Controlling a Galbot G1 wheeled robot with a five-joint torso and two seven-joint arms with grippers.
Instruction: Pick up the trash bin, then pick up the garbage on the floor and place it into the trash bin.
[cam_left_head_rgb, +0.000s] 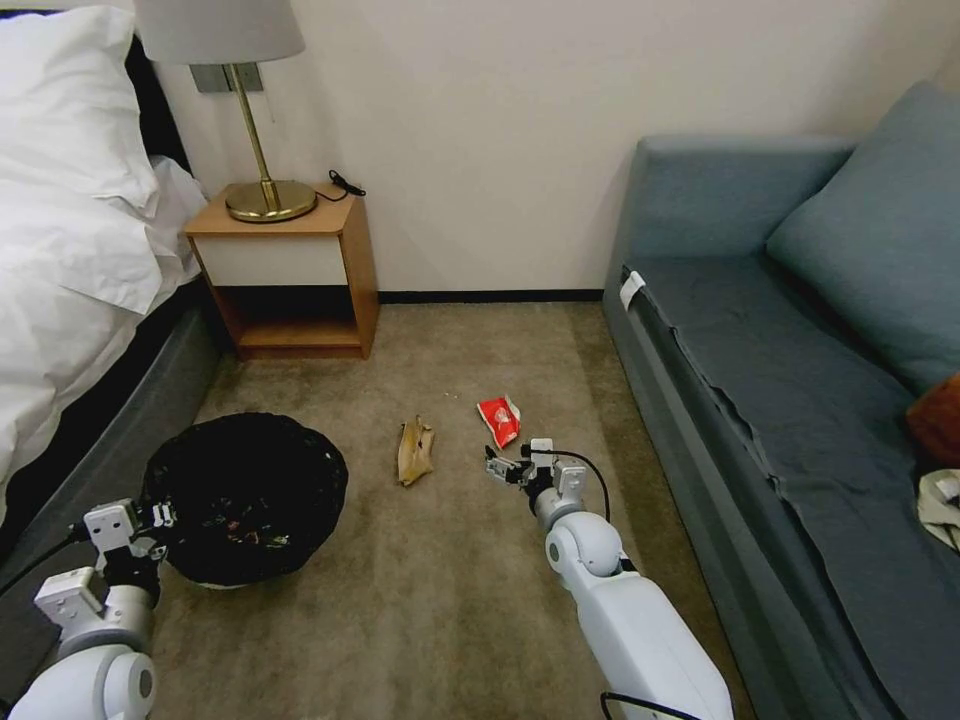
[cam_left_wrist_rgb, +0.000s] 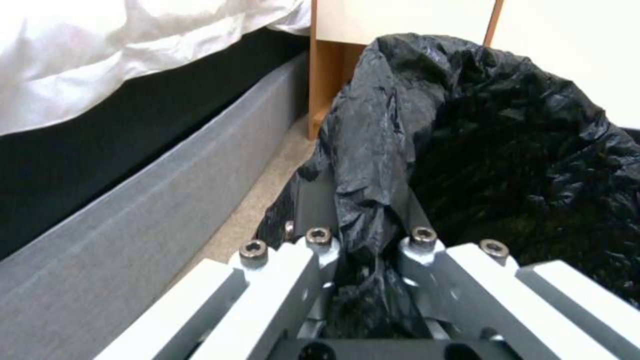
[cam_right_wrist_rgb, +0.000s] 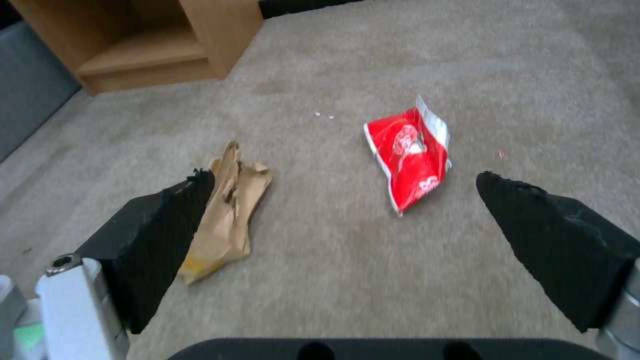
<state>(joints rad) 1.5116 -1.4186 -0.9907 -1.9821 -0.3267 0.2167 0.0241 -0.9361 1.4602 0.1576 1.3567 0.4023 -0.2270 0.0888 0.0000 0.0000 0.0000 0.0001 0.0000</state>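
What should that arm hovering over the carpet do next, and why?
Probably lower the open right gripper onto the red-and-white packet, the piece lying nearest between its fingers. The left gripper already pinches the trash bin by its rim.

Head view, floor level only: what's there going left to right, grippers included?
left gripper, shut on the bin's rim → trash bin → tan paper scrap → right gripper, open, just short of the red-and-white packet → sofa
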